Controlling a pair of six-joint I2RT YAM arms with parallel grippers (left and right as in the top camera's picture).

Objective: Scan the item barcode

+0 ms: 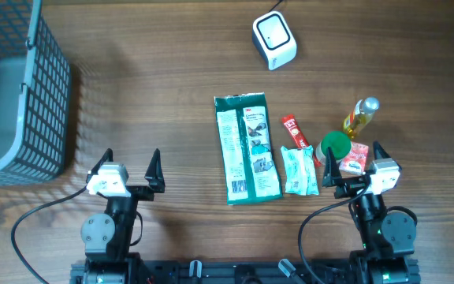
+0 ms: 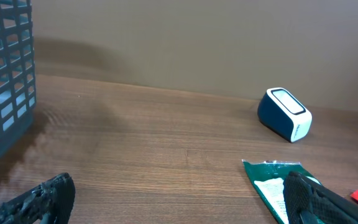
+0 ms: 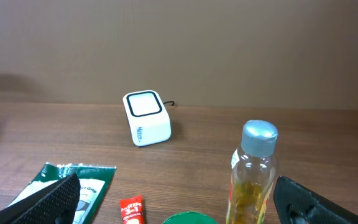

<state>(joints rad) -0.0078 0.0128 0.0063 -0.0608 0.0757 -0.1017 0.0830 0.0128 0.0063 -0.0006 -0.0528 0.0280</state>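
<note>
The white barcode scanner stands at the back of the table, its window facing up; it shows too as a scanner in the left wrist view and a scanner in the right wrist view. Items lie right of centre: a long green packet, a red sachet, a pale wrapped pack, a green-lidded tub, a red-and-white box and a clear bottle of yellow liquid. My left gripper is open over bare wood, well left of them. My right gripper is open, well above the tub and box, holding nothing.
A blue-grey plastic lattice basket fills the far left. Bare wood lies between the basket and the green packet. The scanner's cable runs off the back edge. The bottle stands upright just ahead of the right fingers.
</note>
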